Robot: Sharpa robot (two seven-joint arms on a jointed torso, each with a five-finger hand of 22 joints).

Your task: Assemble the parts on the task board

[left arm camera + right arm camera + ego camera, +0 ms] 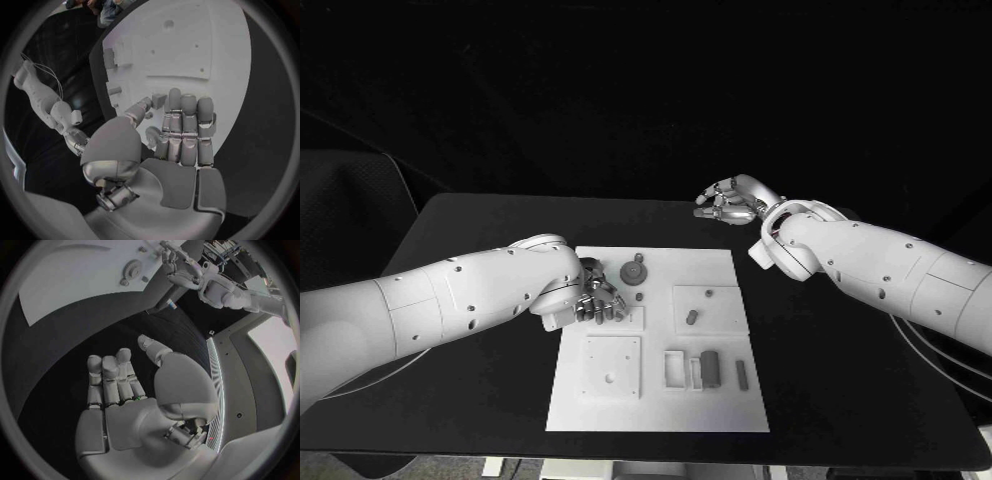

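Task board [733, 395] — matt; hand [596, 297] — glossy metal.

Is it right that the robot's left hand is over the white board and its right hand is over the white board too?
Not quite. The left hand is over the white board, but the right hand is not: the head view shows it beyond the board's far right corner, over the bare black table, holding nothing.
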